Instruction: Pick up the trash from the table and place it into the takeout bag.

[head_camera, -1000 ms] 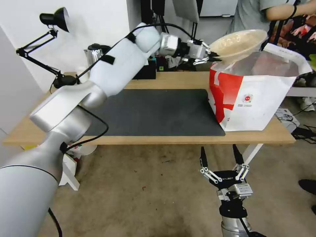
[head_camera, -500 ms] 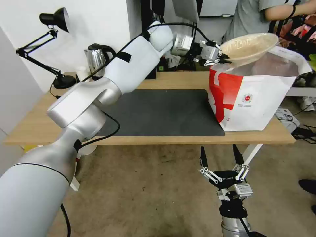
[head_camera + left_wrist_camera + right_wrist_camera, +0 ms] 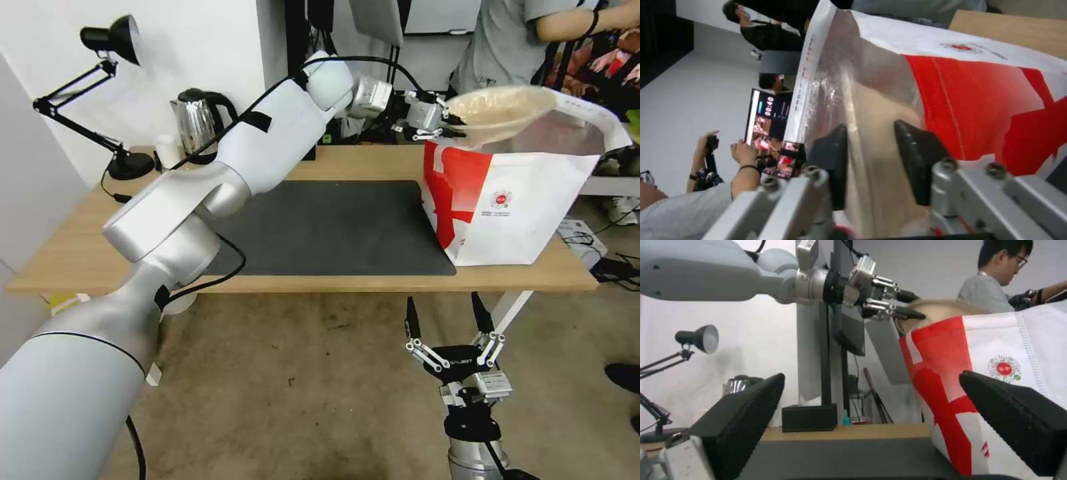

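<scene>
1. The left gripper [image 3: 453, 124] is clamped on the rim of the beige oval bowl [image 3: 500, 110], which extends beyond its fingertips over the takeout bag [image 3: 507, 200] mouth.
2. The bowl looks light, stiff and slippery; the rim pinch suits it.
3. The right gripper [image 3: 445, 319] hangs spread below the table [image 3: 333, 163].

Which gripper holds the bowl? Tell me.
The left gripper, clamped on the beige bowl above the takeout bag; the right gripper hangs open, empty.

Left arm [image 3: 267, 140] outstretched, jaws clamped
</scene>
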Tool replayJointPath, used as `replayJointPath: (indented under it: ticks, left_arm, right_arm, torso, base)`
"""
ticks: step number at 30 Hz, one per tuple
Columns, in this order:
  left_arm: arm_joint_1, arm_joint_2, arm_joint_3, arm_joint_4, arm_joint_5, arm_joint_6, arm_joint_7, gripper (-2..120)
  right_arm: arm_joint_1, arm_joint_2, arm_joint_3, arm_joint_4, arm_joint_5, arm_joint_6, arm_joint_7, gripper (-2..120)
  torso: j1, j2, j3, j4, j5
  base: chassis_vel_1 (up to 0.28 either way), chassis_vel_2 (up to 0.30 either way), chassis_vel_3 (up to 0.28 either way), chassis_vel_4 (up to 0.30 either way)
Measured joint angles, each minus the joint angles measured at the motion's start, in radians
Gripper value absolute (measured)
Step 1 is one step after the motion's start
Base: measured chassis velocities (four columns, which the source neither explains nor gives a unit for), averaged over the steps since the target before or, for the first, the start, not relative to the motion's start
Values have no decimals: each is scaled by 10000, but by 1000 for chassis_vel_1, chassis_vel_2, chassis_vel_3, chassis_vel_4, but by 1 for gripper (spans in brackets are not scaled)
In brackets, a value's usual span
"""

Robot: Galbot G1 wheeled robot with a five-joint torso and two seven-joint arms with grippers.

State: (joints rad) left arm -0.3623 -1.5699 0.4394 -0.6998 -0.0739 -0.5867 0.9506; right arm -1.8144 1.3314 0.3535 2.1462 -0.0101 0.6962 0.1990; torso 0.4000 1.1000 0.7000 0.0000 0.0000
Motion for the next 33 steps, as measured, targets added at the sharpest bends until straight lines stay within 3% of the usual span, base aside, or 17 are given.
replayJointPath:
  ticks: [16,24,28,33]
  left_arm:
    - [-114,-128,-54,225,346,-44,-55,92]
    - [-305,102,-161,45,252,-69,-216,100]
    - [-407,478,-174,-331,55,39,-308,100]
    - [-458,1438,-132,-1249,-626,563,-677,100]
  right_arm:
    - [0,0,0,0,0,-1,0,100]
    - [0,0,0,0,0,0,0,100]
    - [0,0,0,0,0,0,0,100]
    - [0,0,0,0,0,0,0,100]
  torso:
    - [0,0,0,-2,1]
    - [0,0,0,-1,1]
    - [0,0,0,-1,0]
    - [0,0,0,1,-3]
  base:
    - [0,0,0,0]
    - [0,0,0,0]
    - [0,0,0,0]
    - [0,0,0,0]
